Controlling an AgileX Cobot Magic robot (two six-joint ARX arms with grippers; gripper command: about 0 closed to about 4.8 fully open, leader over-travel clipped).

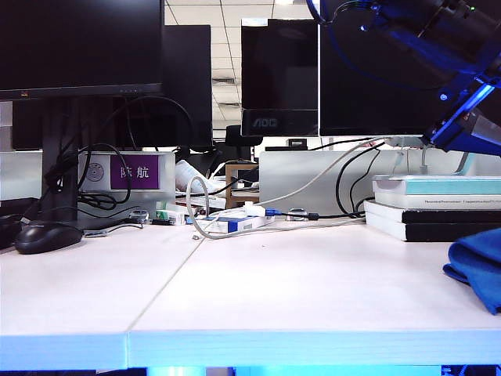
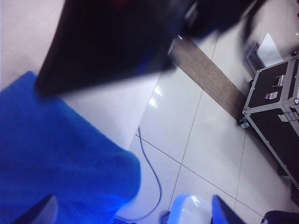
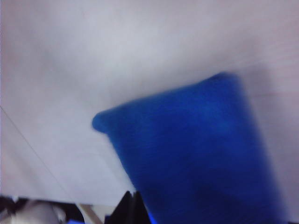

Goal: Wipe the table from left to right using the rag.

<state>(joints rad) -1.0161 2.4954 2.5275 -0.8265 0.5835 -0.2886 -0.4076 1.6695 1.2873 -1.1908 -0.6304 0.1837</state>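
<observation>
The bright-blue rag (image 1: 478, 269) lies rumpled on the white table (image 1: 258, 290) at its far right, partly cut off by the exterior view's edge. In the left wrist view the rag (image 2: 60, 158) fills the near side by the table's edge. My left gripper (image 2: 131, 212) is open wide over it, one fingertip (image 2: 39, 211) above the cloth and the other over the floor. The right wrist view is blurred and shows the rag (image 3: 196, 154) on the table. My right gripper (image 3: 131, 207) is shut beside it with its dark tips pressed together. A blue-lit arm part (image 1: 468, 117) hangs high above the rag.
A stack of books (image 1: 438, 207) stands just behind the rag. A black mouse (image 1: 47, 236), cables (image 1: 235, 219) and monitors (image 1: 282, 78) line the back. Off the table's right edge lie floor tiles, a cable (image 2: 154, 172) and a black case (image 2: 275, 107).
</observation>
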